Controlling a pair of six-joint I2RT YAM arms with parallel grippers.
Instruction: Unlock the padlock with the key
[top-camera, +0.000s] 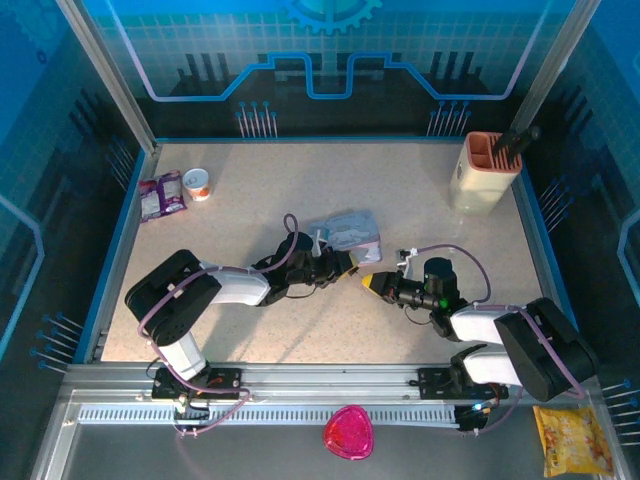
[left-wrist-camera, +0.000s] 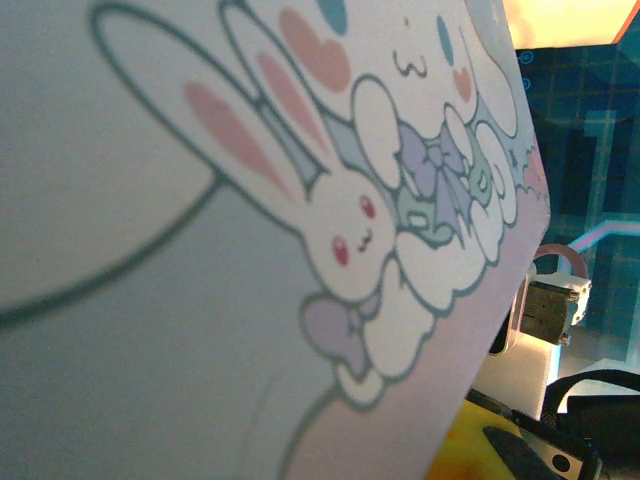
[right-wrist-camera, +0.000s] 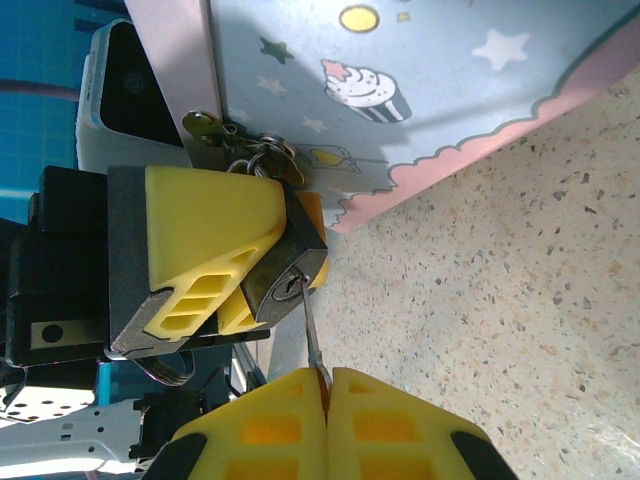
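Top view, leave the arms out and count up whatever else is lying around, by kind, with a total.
Purple packets: 2
Small cup: 1
Patterned tin: 1
Utensil holder: 1
Pink object: 1
Yellow snack bag: 1
Total: 7

Bright, even overhead light, soft shadows; left wrist view blurred close-up, glare top right.

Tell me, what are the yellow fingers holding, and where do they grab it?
The left fingers clamp the padlock by its body. The right fingers pinch the key by its back end, tip at the keyhole.
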